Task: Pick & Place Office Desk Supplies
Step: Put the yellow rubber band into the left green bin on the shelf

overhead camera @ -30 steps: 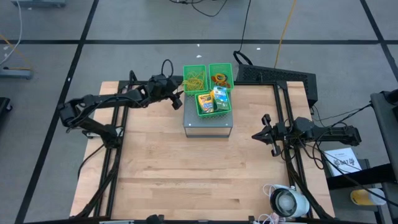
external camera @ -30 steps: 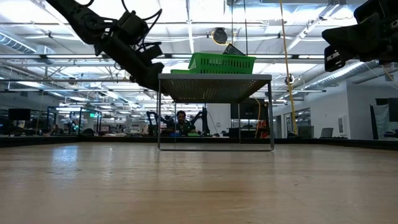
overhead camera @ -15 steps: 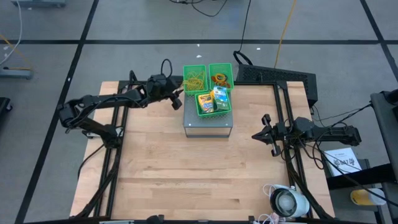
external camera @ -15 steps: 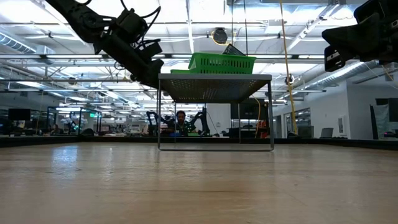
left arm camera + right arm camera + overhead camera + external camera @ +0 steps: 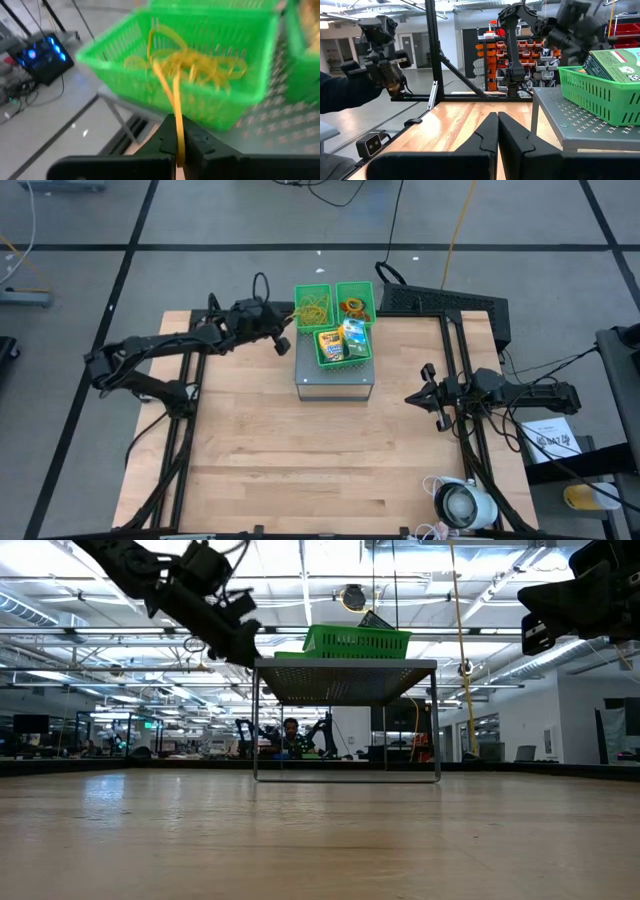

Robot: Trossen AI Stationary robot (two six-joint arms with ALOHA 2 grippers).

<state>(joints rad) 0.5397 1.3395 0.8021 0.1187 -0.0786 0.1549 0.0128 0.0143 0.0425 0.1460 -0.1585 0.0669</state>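
You're working over a table (image 5: 300, 450) of pale wood planks, smooth with a soft sheen, and on it stands a grey metal stand (image 5: 335, 385) whose matt top is perforated with small holes. The bins (image 5: 200, 60) on it are bright green plastic mesh, slightly glossy, and the rubber bands (image 5: 190, 65) spilling from one are thin tan rubber with a dull finish, one strand pinched in the left gripper (image 5: 178, 152), whose fingers look like matt black plastic. The packet (image 5: 612, 62) in the next bin is printed green-and-white card, and the right gripper (image 5: 498, 132) shows the same matt black finish.
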